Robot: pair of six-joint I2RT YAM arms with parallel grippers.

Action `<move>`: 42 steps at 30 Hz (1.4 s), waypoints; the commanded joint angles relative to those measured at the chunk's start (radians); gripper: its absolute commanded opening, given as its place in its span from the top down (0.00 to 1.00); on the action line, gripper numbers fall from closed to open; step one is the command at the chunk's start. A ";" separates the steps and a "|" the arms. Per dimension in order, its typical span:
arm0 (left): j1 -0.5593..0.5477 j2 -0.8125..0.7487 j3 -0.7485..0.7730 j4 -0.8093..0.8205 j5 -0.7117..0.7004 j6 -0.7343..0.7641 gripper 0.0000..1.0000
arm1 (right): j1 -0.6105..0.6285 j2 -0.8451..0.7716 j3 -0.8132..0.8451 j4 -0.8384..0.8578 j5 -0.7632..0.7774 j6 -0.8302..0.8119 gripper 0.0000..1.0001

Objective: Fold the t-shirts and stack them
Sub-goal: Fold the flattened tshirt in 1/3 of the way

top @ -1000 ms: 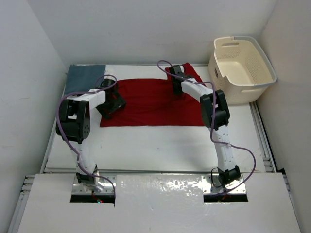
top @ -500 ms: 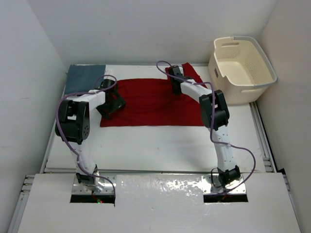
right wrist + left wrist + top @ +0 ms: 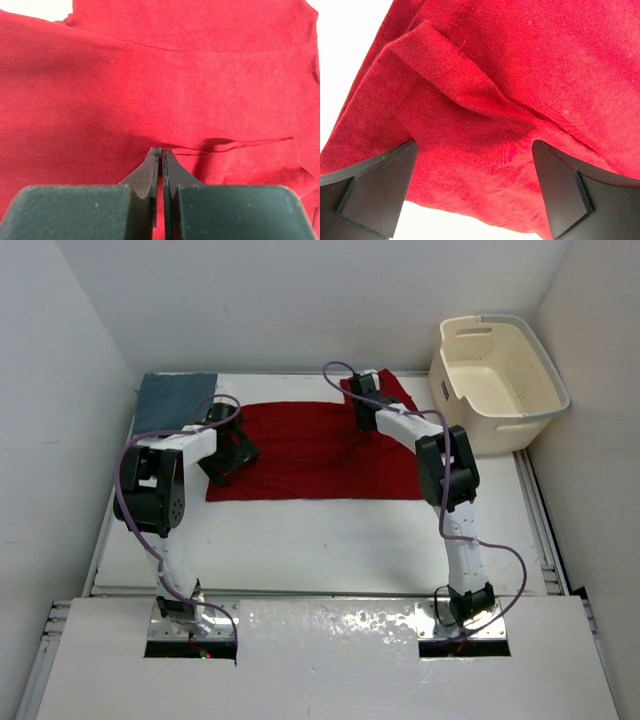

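At the far edge of the red t-shirt (image 3: 300, 465), with your right gripper (image 3: 161, 150) clenched at a crease and left gripper (image 3: 474, 146) gaping, lift slowly, checking cloth follows.

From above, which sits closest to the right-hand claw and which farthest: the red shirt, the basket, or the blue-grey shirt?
1. Red shirt: directly under the right gripper, at its tips.
2. Basket: off to its right, in the far right corner.
3. Blue-grey shirt: away in the far left corner.
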State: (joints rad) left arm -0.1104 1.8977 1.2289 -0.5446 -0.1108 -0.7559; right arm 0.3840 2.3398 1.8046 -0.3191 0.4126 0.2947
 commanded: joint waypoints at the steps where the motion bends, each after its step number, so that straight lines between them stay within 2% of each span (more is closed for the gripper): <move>1: 0.005 0.020 -0.037 0.012 0.016 0.000 0.00 | 0.000 -0.062 -0.022 0.107 -0.058 -0.020 1.00; 4: 0.005 0.024 -0.037 0.012 0.017 0.000 0.00 | 0.003 -0.071 -0.053 0.162 -0.132 -0.014 1.00; 17: 0.005 0.023 -0.042 0.009 0.025 -0.002 0.00 | 0.024 0.036 0.081 0.144 -0.235 -0.032 1.00; 18: 0.005 0.021 -0.040 0.008 0.026 -0.002 0.00 | 0.024 0.044 0.100 0.137 -0.232 -0.032 0.96; 19: 0.005 0.021 -0.040 0.008 0.028 0.000 0.00 | 0.024 0.050 0.105 0.129 -0.222 -0.025 0.85; 20: 0.005 0.017 -0.042 0.008 0.026 0.000 0.00 | 0.024 0.052 0.108 0.111 -0.215 -0.023 0.67; 21: 0.005 0.014 -0.042 0.005 0.025 0.001 0.00 | 0.024 0.049 0.107 0.109 -0.213 -0.026 0.53; 22: 0.005 0.009 -0.042 0.003 0.020 0.000 0.00 | 0.024 0.044 0.104 0.107 -0.201 -0.028 0.23; 23: 0.005 0.003 -0.045 0.003 0.017 0.001 0.00 | 0.024 0.029 0.101 0.100 -0.202 -0.034 0.09; 24: 0.005 0.000 -0.045 0.000 0.017 0.001 0.00 | 0.024 0.020 0.108 0.092 -0.202 -0.043 0.07; 25: 0.005 -0.006 -0.043 -0.002 0.016 0.003 0.00 | 0.024 0.007 0.116 0.074 -0.204 -0.052 0.01; 29: 0.005 -0.029 -0.048 -0.008 0.008 0.007 0.00 | 0.019 -0.114 0.070 0.017 -0.193 -0.078 0.01; 31: 0.005 -0.038 -0.054 -0.006 -0.001 0.007 0.00 | 0.006 -0.247 -0.068 0.055 -0.175 -0.056 0.01; 35: 0.005 -0.051 -0.078 0.009 -0.009 0.000 0.00 | -0.037 -0.501 -0.466 0.152 -0.201 0.000 0.01; 38: 0.003 -0.054 -0.098 0.029 -0.003 -0.010 0.00 | -0.117 -0.569 -0.658 0.170 -0.256 0.079 0.01; 42: 0.005 -0.032 -0.108 0.043 0.017 -0.017 0.00 | -0.203 -0.613 -0.821 0.218 -0.363 0.130 0.01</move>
State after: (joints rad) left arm -0.1104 1.8473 1.1580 -0.4881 -0.1146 -0.7597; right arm 0.2131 1.7077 1.0813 -0.1337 0.1390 0.3557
